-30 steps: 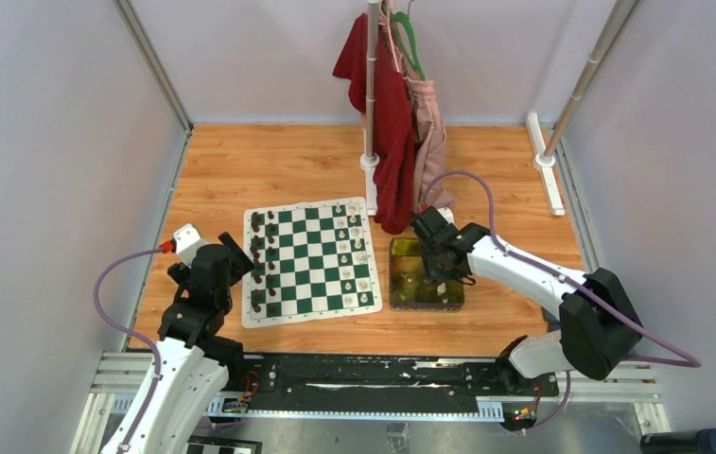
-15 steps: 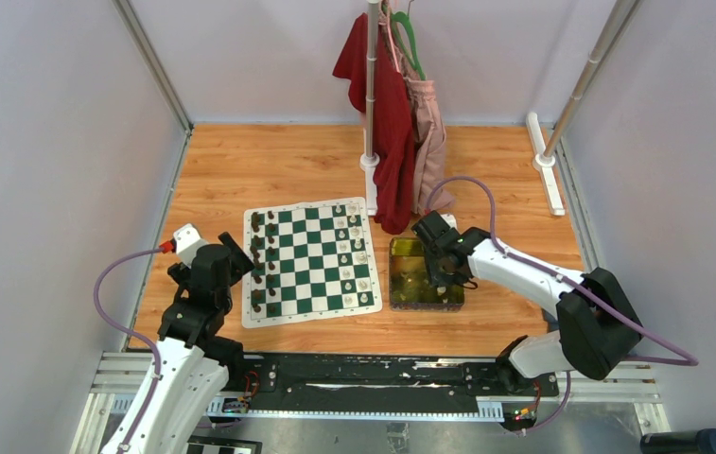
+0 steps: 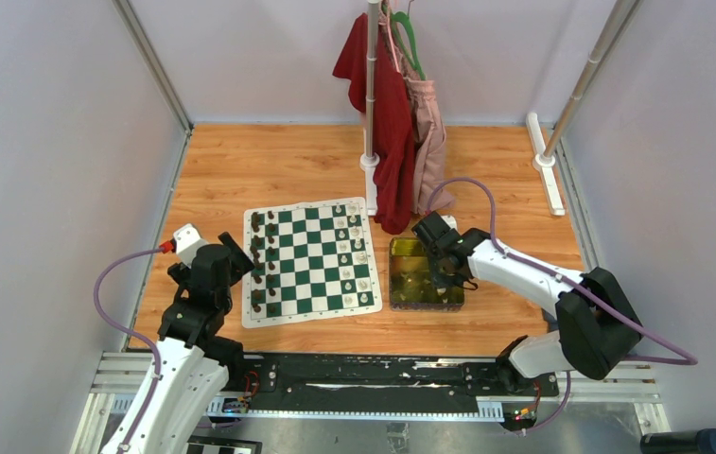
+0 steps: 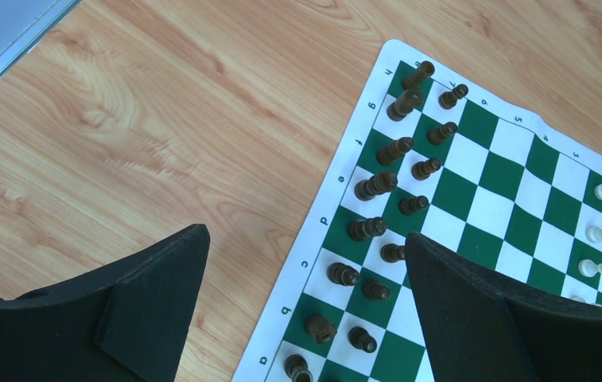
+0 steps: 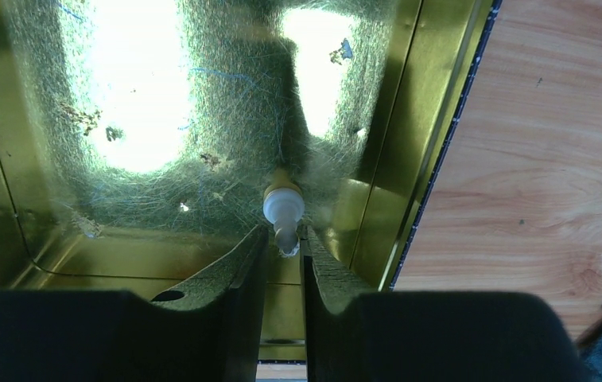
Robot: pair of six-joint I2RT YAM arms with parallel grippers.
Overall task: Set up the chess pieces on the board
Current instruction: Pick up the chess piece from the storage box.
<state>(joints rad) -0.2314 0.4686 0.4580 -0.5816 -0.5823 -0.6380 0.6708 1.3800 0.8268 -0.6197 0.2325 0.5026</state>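
The green-and-white board lies on the wooden table. Cream-white chess pieces stand along its right columns, dark chessmen along its left. One white chess piece lies in the near right corner of the yellow-green tray. My right gripper reaches down into the tray, shut on this piece's narrow end. In the top view that gripper partly hides the piece. My left gripper hovers open over the board's left edge, holding nothing; dark chessmen stand below it.
A clothes stand with red and pink garments rises just behind the board and tray. A white pole base stands at the back right. Grey walls close in both sides. Bare wooden table lies behind the board.
The right gripper's jaws have narrowed from partly open onto the white piece in the tray, the arm dipping slightly. The left arm has not moved.
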